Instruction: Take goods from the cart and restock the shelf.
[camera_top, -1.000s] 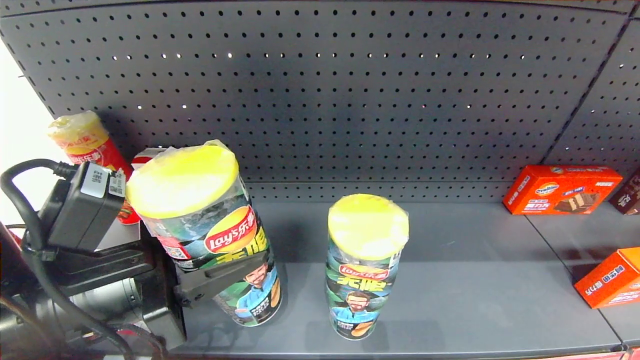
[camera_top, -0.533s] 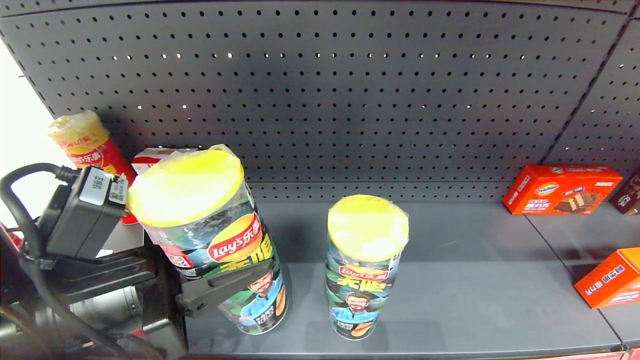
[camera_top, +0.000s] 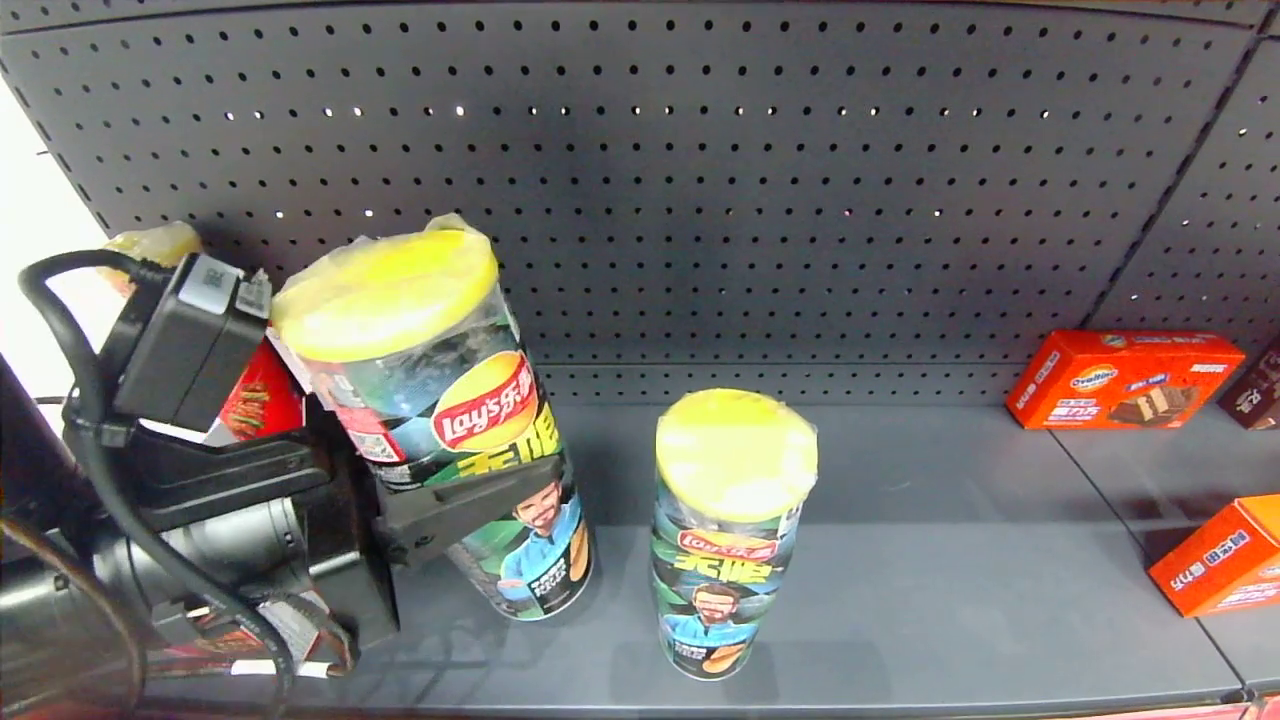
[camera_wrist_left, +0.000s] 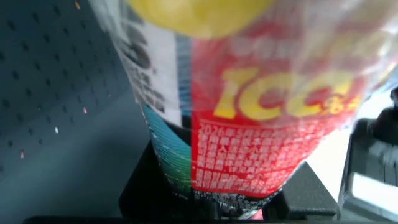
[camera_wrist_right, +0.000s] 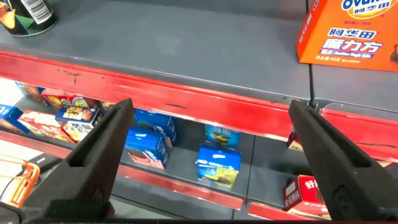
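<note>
Grey metal shelf (camera_top: 950, 560), pegboard (camera_top: 700, 200) behind. Left gripper (camera_top: 450, 500) clamped on tilted yellow-lidded green chip can (camera_top: 450, 420), now pushed deeper, beside matching upright can (camera_top: 725, 540); ready to set down. Right gripper (camera_wrist_right: 208, 115) spread, empty.

The held can (camera_top: 450, 420) and the standing can (camera_top: 725, 530) both have yellow lids over green, blue and black wrappers with a red-and-yellow badge. The shelf (camera_top: 950, 560) and its hole-dotted back panel (camera_top: 700, 200) are dark grey. The boxes (camera_top: 1125, 378) right of the standing can are orange.
</note>
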